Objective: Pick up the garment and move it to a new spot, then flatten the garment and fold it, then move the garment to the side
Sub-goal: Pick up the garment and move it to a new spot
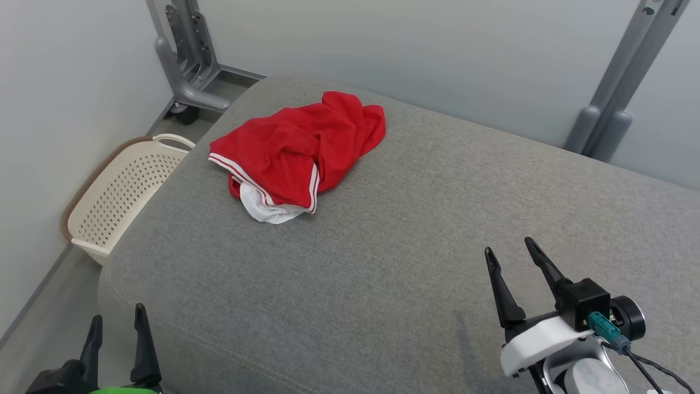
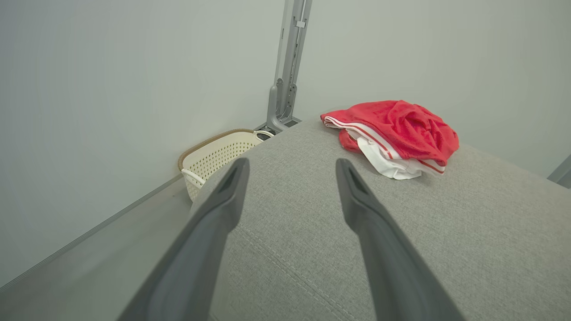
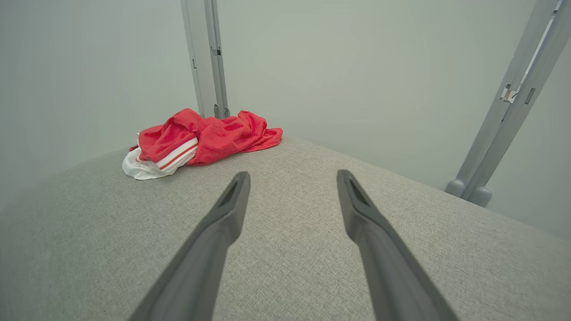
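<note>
**Crumpled red fabric garment [image 1: 295, 153] with white trim lies untouched**

The garment sits bunched on the grey woven upholstered cushion [image 1: 383, 257], well ahead of both grippers. The right gripper [image 1: 508, 245] hovers over the cushion with the garment ahead to its left, its fingers spread wide and empty. The left gripper [image 1: 118, 313], at the cushion's near edge, is likewise wide and empty. A cream perforated plastic basket [image 1: 126, 191] stands ahead of it.

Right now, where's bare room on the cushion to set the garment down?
Biggest free patch: mid cushion, between the red garment at far left and the right gripper at near right. The far right side by the grey post is bare too. Tightest along the left edge: left gripper at the near corner, basket on the floor alongside.
</note>
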You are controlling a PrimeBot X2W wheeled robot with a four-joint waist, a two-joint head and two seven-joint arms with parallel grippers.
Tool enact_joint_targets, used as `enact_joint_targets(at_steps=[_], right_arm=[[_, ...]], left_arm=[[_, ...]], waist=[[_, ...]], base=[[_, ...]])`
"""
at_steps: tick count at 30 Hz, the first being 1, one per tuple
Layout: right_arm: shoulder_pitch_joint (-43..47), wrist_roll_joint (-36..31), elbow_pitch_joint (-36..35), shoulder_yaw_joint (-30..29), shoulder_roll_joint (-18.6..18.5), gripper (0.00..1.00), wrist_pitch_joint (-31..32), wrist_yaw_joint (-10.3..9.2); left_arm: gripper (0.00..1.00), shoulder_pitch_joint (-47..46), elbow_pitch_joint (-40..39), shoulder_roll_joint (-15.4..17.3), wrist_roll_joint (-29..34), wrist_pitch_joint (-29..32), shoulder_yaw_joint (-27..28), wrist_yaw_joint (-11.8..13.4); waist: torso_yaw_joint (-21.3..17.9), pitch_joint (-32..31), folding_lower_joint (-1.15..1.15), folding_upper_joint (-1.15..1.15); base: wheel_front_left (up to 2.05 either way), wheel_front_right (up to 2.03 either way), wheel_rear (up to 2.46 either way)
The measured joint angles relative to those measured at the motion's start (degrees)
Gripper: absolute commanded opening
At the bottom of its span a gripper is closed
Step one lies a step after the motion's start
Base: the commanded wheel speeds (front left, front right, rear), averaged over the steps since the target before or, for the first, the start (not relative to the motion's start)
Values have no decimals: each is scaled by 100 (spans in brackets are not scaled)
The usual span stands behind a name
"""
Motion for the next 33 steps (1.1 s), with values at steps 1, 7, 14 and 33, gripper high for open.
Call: enact_joint_targets(at_steps=[1, 7, 14, 33], right_arm=[[-11, 1, 31, 23, -1, 100, 0, 0], [-37, 33, 107, 40, -1, 100, 0, 0], [44, -94, -58, -312, -9, 100, 0, 0], [-722, -815, -637, -506, -538, 100, 165, 0]], left_arm=[[100, 29, -33, -20, 1, 0, 16, 1], [100, 57, -142, -77, 19, 0, 16, -7], [100, -604, 126, -73, -10, 291, -187, -154], [100, -4802, 2749, -454, -1185, 2376, -612, -643]], waist=[[63, 0, 0, 0], [211, 20, 0, 0], [190, 196, 0, 0], [-248, 2099, 0, 0]], base=[[0, 0, 0], [0, 0, 0], [0, 0, 0], [0, 0, 0]])
